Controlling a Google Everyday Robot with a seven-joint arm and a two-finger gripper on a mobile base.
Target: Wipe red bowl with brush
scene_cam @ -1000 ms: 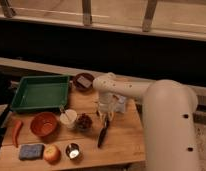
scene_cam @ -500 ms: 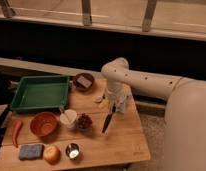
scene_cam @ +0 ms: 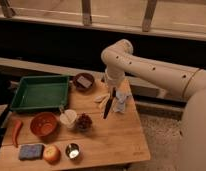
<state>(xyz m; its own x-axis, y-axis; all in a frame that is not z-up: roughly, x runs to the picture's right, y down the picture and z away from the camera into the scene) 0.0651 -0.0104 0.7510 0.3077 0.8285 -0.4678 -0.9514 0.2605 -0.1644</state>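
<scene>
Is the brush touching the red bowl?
Apart. Camera view: the gripper holds the brush over the table; the white cup stands between it and the red bowl.

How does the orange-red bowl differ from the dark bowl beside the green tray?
The red bowl is bright orange-red and looks empty; the dark maroon bowl is darker and holds something pale. The red bowl sits front left; the dark maroon bowl sits at the back, nearer the gripper, which is just right of it, holding the brush. Both are round and upright.
</scene>
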